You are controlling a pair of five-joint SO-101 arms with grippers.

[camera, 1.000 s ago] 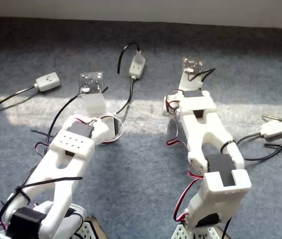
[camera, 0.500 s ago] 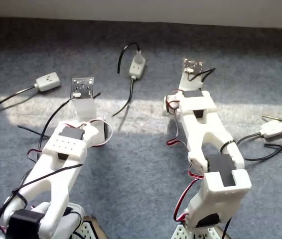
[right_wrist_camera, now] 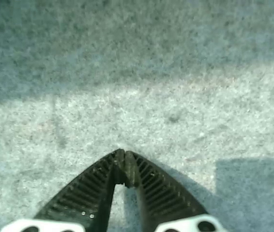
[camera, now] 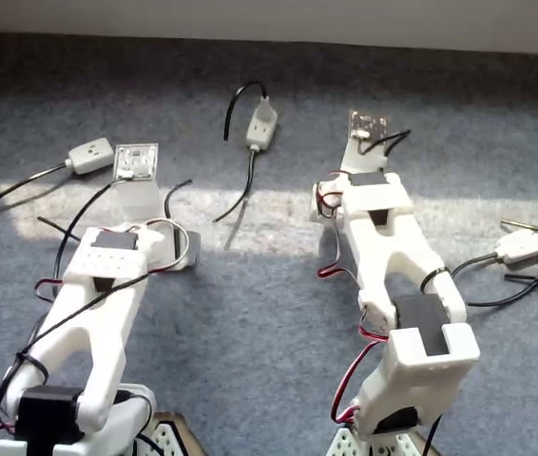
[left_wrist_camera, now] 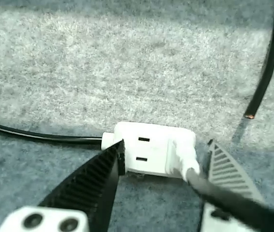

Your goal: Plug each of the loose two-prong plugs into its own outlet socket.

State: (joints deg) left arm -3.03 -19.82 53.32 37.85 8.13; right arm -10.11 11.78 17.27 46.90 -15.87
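A white outlet socket (left_wrist_camera: 151,153) with two slots lies on the grey carpet, its black cord running off one end. My left gripper (left_wrist_camera: 166,157) is open around it: one finger (left_wrist_camera: 109,166) touches the cord end of the socket, the other stands a little off the opposite end. A dark cable close to the camera crosses that side. From above, the left gripper (camera: 137,163) sits right beside this socket (camera: 91,155). The right gripper (right_wrist_camera: 125,166) is shut over bare carpet, with nothing in it, at the middle right (camera: 366,133).
Another white connector (camera: 261,126) with a looped black cord lies at the back centre. Two white plugs (camera: 521,247) with black cords lie at the right edge. A loose black wire end (left_wrist_camera: 248,115) rests near the left gripper.
The left arm has moved slightly to the left. The right arm has not moved.
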